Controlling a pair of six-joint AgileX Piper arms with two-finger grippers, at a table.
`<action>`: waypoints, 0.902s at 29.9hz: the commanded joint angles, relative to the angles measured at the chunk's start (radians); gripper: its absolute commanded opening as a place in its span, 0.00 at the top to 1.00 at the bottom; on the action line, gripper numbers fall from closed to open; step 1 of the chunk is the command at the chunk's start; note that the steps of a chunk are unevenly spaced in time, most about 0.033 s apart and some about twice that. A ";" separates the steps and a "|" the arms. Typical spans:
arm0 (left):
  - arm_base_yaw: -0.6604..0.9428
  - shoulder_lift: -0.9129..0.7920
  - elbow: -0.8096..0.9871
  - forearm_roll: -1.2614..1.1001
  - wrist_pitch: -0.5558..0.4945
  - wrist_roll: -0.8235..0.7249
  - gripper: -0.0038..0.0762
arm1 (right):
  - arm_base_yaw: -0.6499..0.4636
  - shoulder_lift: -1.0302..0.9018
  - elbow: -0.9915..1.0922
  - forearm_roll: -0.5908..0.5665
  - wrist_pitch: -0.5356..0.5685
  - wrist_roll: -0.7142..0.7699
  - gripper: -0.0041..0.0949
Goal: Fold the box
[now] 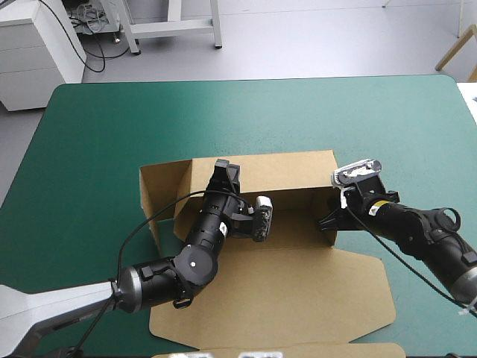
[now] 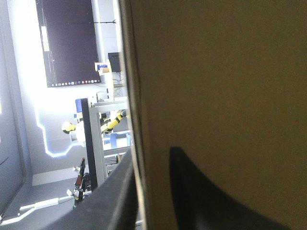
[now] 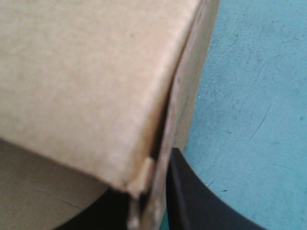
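Observation:
The brown box point(image 1: 287, 173) stands in the middle of the table with its back and side walls raised. Its lid point(image 1: 298, 291) lies flat toward the front edge. My left gripper point(image 1: 223, 174) sits at the top of the back wall, opening around the board. In the left wrist view the gripper point(image 2: 148, 194) has one black finger on each face of the board point(image 2: 220, 76). My right gripper point(image 1: 328, 221) holds the right wall's front corner. Seen from the right wrist, that gripper point(image 3: 149, 206) is shut on the board edge point(image 3: 163, 158).
The teal-green cover point(image 1: 246, 112) lies bare behind the box and on both sides of it. A side flap point(image 1: 155, 195) of the box stands out at the left. A strip of brown board point(image 1: 358, 350) shows at the front edge.

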 commanded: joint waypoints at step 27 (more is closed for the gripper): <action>-0.433 -0.125 -0.052 0.106 0.387 -0.072 0.56 | 0.018 0.167 -0.354 -0.125 0.390 0.278 0.96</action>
